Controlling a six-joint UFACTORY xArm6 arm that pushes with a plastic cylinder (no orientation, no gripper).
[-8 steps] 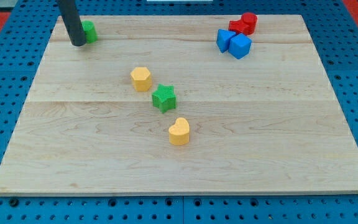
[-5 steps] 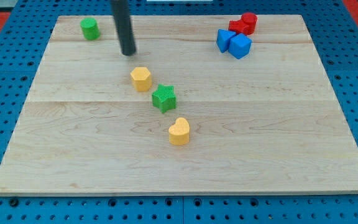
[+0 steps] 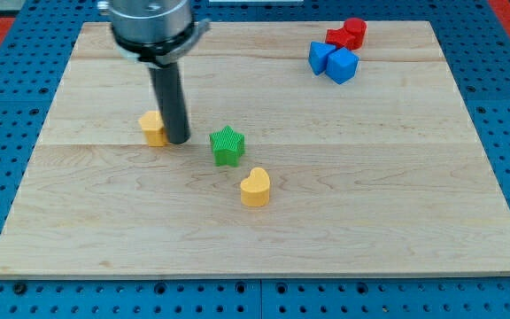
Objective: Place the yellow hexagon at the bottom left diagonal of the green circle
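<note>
The yellow hexagon (image 3: 153, 128) lies left of the board's middle, partly hidden by my rod. My tip (image 3: 178, 140) stands right against the hexagon's right side. The green circle does not show; the arm's body at the view's top left covers the corner where it stood. A green star (image 3: 227, 145) lies just right of my tip.
A yellow heart (image 3: 255, 187) lies below and right of the green star. Two blue blocks (image 3: 334, 62) and two red blocks (image 3: 347, 34) cluster at the top right. The wooden board (image 3: 414, 195) sits on a blue pegboard.
My tip swept from the top left to the right, then down, and pushed the yellow hexagon down and left. The green star shifted slightly. The arm now hides the green circle.
</note>
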